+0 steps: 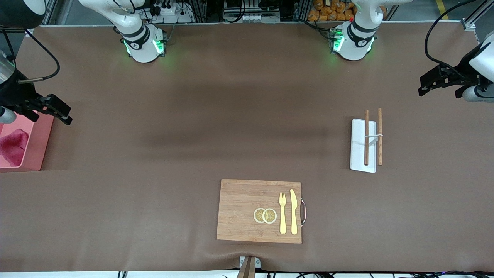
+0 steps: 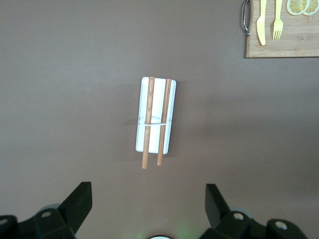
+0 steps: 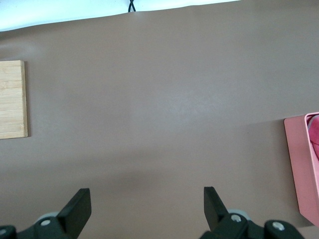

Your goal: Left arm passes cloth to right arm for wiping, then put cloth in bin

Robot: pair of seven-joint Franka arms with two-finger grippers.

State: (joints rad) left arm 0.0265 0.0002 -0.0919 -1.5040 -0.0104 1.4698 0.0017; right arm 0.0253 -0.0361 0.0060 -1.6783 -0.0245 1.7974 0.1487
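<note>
From the front we see the crimson cloth (image 1: 13,148) lying in the pink bin (image 1: 35,148) at nine o'clock on the table. The right gripper (image 1: 58,112), jaws apart and empty, hangs high above the table; the left gripper (image 1: 436,83) waits at two o'clock.

Our left wrist view shows spread fingers (image 2: 77,201) above the white chopstick rack (image 2: 156,113).

Our right wrist view shows parted fingers (image 3: 76,211), with the bin (image 3: 299,169) at three o'clock.
</note>
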